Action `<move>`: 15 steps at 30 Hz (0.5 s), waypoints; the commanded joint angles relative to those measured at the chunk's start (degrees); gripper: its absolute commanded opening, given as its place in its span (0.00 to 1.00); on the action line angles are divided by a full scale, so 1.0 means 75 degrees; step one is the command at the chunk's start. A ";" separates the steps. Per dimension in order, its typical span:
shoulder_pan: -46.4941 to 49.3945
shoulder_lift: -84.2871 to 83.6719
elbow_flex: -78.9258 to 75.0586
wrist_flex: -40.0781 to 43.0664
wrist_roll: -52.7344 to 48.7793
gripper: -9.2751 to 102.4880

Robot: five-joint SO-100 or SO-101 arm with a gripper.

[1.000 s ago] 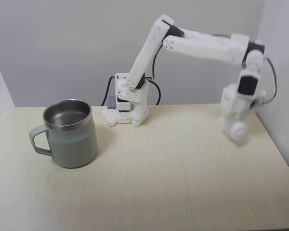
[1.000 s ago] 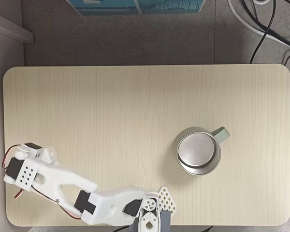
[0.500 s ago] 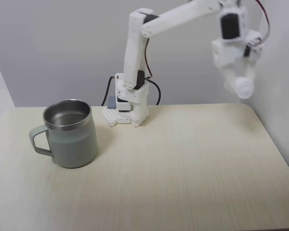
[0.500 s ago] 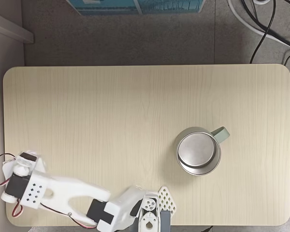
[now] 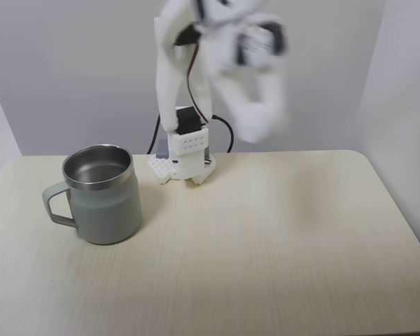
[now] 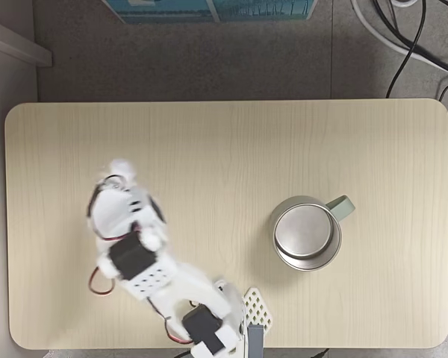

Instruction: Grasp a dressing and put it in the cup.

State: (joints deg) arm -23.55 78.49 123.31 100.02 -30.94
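Swung from table's right edge toward middle, raised, blurred.
Gripper point(image 5: 255, 129) jaws unreadable, perhaps gripping dressing; mug point(image 5: 101, 196) unfilled.

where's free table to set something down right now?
Most of the table is bare in a fixed view from above: the whole far strip along the edge opposite the arm base, and the middle between the raised, blurred arm and the cup. It is crowded only at the cup and at the base.
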 commanded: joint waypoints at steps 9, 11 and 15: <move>0.4371 -0.1594 0.0105 0.0152 0.1465 0.08; 0.4992 -0.1641 0.0059 0.0316 0.1641 0.08; 0.6328 -0.1664 -0.0059 0.0574 0.1559 0.08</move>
State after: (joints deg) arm 17.40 67.15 123.22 102.66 -19.16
